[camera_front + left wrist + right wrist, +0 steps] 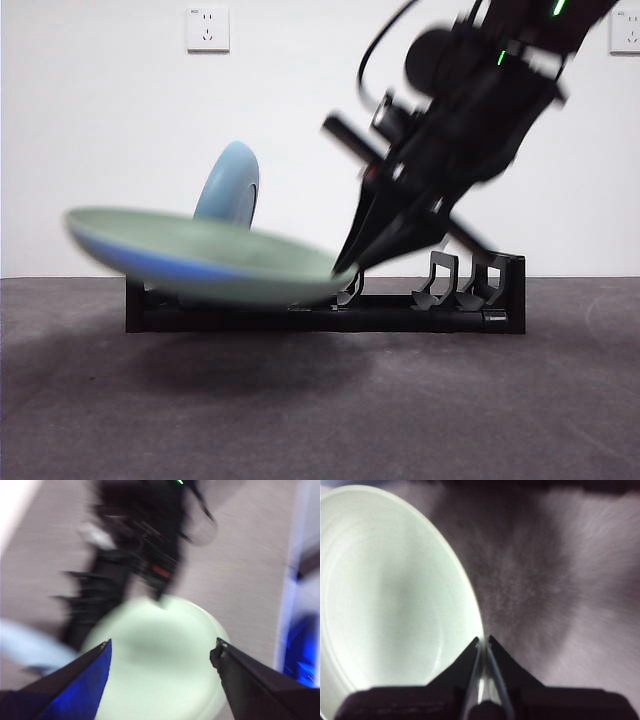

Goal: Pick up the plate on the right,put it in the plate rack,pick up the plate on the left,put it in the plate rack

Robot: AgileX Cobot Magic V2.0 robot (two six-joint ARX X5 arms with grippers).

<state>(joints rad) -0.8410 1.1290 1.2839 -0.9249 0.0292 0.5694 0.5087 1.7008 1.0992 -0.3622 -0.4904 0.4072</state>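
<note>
Front view, left to right: the pale green plate (205,258) hangs just off the table in front of the plate rack (330,318), where a blue plate (228,186) already stands; the right gripper (483,645) pinches the green plate's rim. The second placement looks underway: next, pass it to the left gripper. The left gripper (162,652) moves in part open.

Behind my workspace stands a plain white wall (120,150) with two white power sockets, one upper left (207,28), one at the right edge (626,32). The dark grey surface (320,420) carries soft shadows.
</note>
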